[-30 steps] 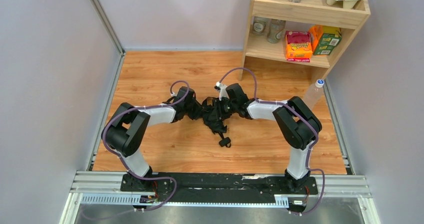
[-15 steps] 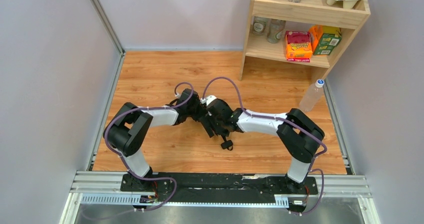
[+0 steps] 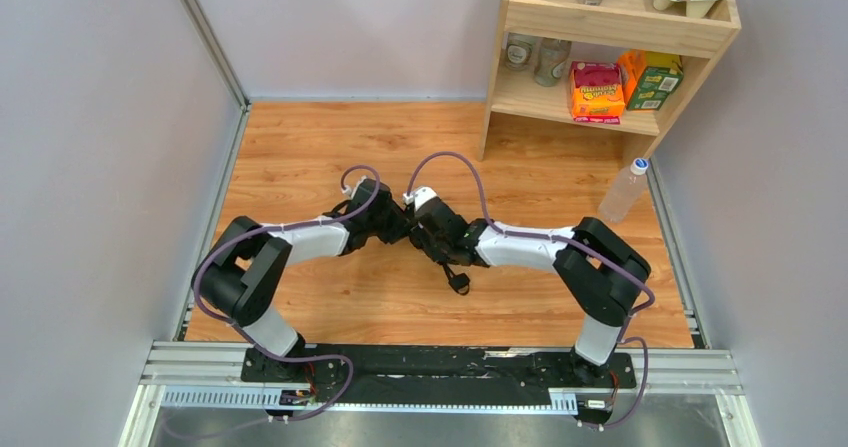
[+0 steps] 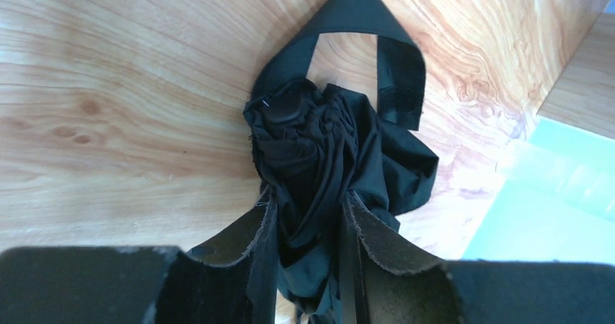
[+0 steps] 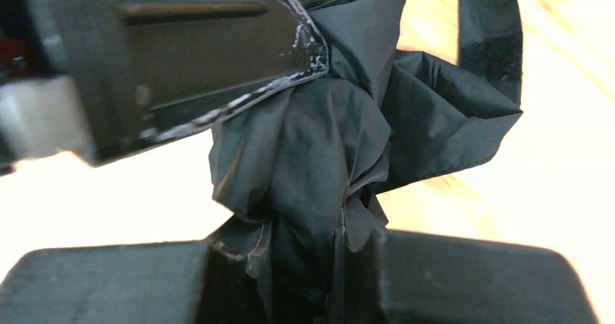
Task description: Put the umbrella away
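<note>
The black fabric umbrella [image 3: 432,242] lies collapsed and bunched on the wooden floor between both arms, its small handle [image 3: 459,282] sticking out toward the front. In the left wrist view the crumpled canopy [image 4: 319,143] and a flat closure strap [image 4: 395,63] fill the middle. My left gripper [image 4: 308,230] is shut on the bunched fabric. My right gripper [image 5: 304,266] is shut on the same bundle [image 5: 319,143] from the other side. The two grippers meet at the umbrella in the top view, left [image 3: 395,229] and right [image 3: 428,235]. The shaft is hidden.
A wooden shelf [image 3: 610,27] with boxes, jars and cups stands at the back right. A clear plastic bottle [image 3: 622,189] stands on the floor beside it. Metal rails edge the floor [image 3: 300,147] on the left, right and front.
My right gripper closed on the umbrella, beside the left gripper. The loose fabric has been gathered into a tighter bundle. The left arm shifted slightly.
</note>
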{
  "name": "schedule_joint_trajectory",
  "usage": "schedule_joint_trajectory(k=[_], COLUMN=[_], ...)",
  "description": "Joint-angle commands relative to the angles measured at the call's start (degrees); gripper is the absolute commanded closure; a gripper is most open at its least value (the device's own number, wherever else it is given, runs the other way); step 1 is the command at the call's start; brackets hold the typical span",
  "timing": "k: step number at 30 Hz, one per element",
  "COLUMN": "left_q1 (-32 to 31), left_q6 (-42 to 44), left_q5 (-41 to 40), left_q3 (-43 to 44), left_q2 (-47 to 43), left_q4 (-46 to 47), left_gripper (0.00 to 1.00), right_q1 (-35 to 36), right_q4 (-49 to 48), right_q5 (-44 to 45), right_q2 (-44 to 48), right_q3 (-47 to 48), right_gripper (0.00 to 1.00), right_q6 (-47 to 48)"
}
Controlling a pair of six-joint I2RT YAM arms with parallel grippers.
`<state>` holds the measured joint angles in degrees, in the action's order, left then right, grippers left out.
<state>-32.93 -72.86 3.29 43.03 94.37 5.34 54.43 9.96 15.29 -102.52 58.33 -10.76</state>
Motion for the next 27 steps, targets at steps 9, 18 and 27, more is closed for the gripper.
schedule_joint_trajectory(k=[9, 18, 27], left_q1=[1.28, 4.71, 4.71], left_q6=[13.09, 11.96, 5.89], left_q5=[-3.11, 1.01, 4.89], left_q3=[-5.76, -6.99, -5.24], left_q2=[-24.39, -34.96, -22.49], left_q4=[-20.54, -25.56, -19.23], left_gripper=[0.25, 0.23, 0.22], right_q1=[-10.48, -14.53, -15.59], right_q4=[-0.02, 0.06, 1.12], right_q5=[-45.24, -55.97, -56.95], right_q2=[-8.83, -13.84, -16.22], right_q3=[-8.23, -5.16, -2.87], right_gripper=[1.0, 1.0, 1.0], right_q6=[-1.36, -2.24, -2.16])
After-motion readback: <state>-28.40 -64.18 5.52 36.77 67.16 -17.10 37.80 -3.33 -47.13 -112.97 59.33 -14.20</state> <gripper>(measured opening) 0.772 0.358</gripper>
